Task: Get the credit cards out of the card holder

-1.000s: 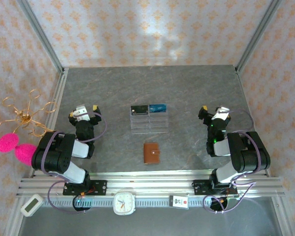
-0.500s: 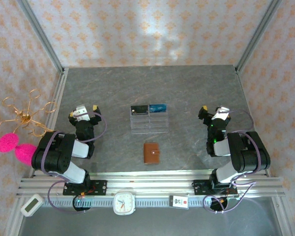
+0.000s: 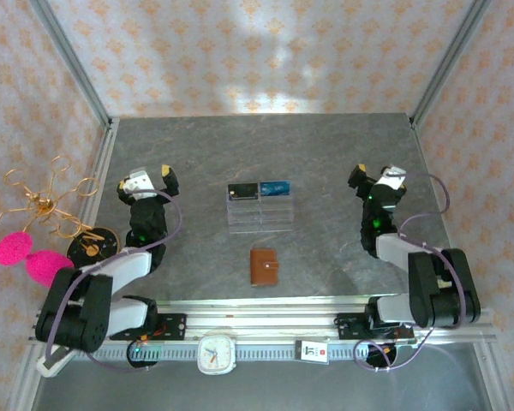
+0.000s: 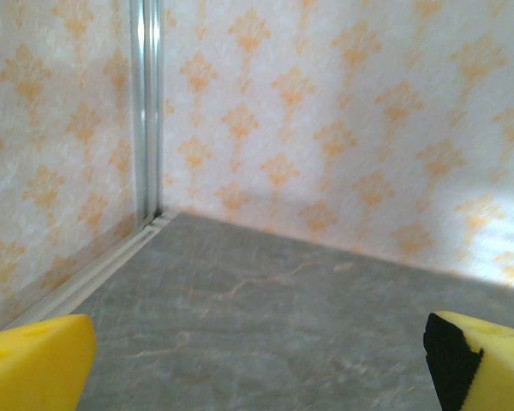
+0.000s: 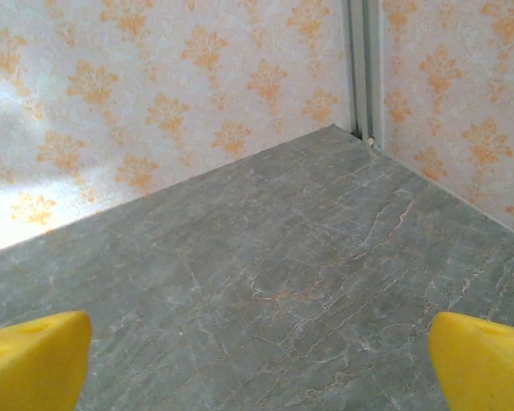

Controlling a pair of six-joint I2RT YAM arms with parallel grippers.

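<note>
wallet [image 3: 264,266]: closed, flat on table [image 3: 343,145], lower centre | stand [image 3: 259,217]: just above it, holding black card [image 3: 242,190] and blue card [image 3: 275,187] | left gripper [image 3: 148,178]: jaws wide apart, empty, centre left | right gripper [image 3: 375,175]: wide apart, empty, centre right

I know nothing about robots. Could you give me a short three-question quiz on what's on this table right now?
1. True or false: the brown card holder lies folded shut.
2. Where is the clear stand? A) nearer the arms' bases than the card holder; B) farther from the bases than the card holder; C) on top of the card holder.
3. Fill in: the left tool and the right tool are both ____, with nothing between their fingers.

Key: 1 true; 2 B; 3 open.
</note>
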